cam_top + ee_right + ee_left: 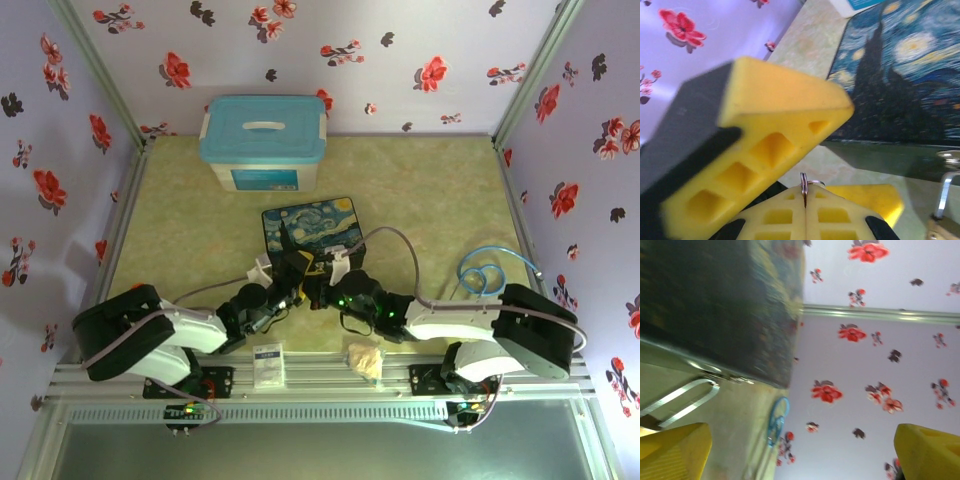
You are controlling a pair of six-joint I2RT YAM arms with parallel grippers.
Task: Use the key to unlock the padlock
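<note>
Right gripper (pixel 805 202): pads pressed together, pinching the key (pixel 804 181). Only a thin metal edge and a small ring stick out above the pads. Blade not visible.

Left gripper (pixel 801 437): jaws wide, nothing between them. One yellow finger sits at each bottom corner of the left wrist view.

Padlock (pixel 943 197): at the front face of the box (pixel 310 225), low, by the table (pixel 440 190). In the right wrist view the silver shackle rises to the box's clasp (pixel 951 155), with the brass body just below at the frame edge. Can't tell if the shackle is threaded through the clasp. Left wrist view shows the shackle (pixel 682 397) as a silver U just under the clasp (pixel 715 371). Keyhole not visible.

Key and padlock are apart; the padlock is off to the right of the pinched pads in the right wrist view.

A large yellow finger with a black back (pixel 765 145) crosses the right wrist view above the pads. Can't tell whose.

From the top, both arms converge at the near side of the box. A blue-lidded tub (pixel 262 140) sits behind it. A white card (pixel 268 365) and a beige wrapper (pixel 365 360) lie at the near edge, and a blue cable (pixel 485 270) is on the right.
</note>
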